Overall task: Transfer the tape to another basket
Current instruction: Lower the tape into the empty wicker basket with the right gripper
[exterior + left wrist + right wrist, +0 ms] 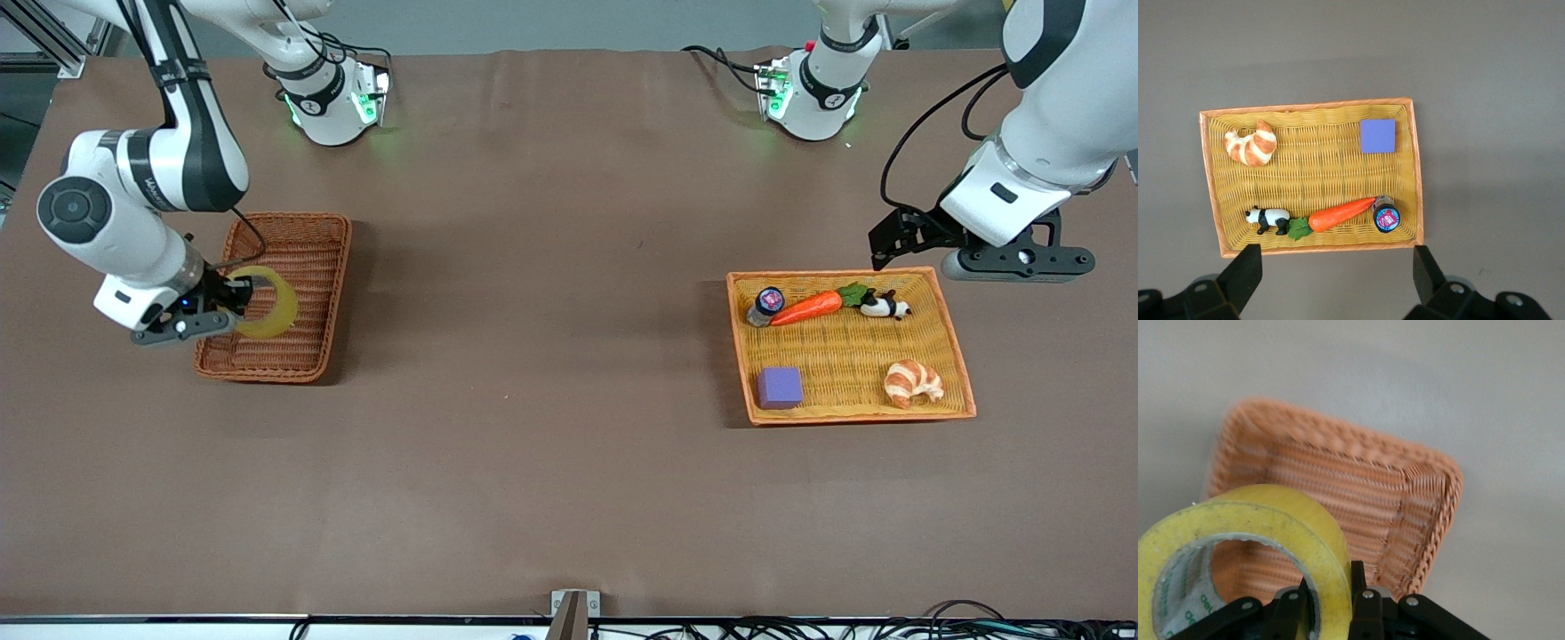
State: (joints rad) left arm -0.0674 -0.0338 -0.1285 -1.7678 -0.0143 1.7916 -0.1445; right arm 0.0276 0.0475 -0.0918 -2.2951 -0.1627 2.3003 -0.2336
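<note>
1. The right hand hangs over the basket, clamped on the wall of the tape.
2. In the right wrist view the two fingers pinch the tape's yellow band, one inside the ring and one outside.
3. The tape is up in the air, held on edge over the basket's woven floor; its grey core with green print shows in that view.
4. The basket lies on the tabletop toward the right arm's end, its long sides running from the robots toward the front camera. No other thing shows in it.
5. The left hand waits in the air over the bare tabletop just beside the tray's edge that lies farthest from the front camera.
6. Its fingers stand wide apart with nothing between them, as the left wrist view shows.
7. The tray lies toward the left arm's end, well apart from the basket.
8. In the tray, along the edge farthest from the front camera, lie a small bottle, a carrot and a panda in a row, the carrot's tip touching the bottle.
9. Nearer the front camera in the tray sit a purple block and a croissant, well apart from each other.
</note>
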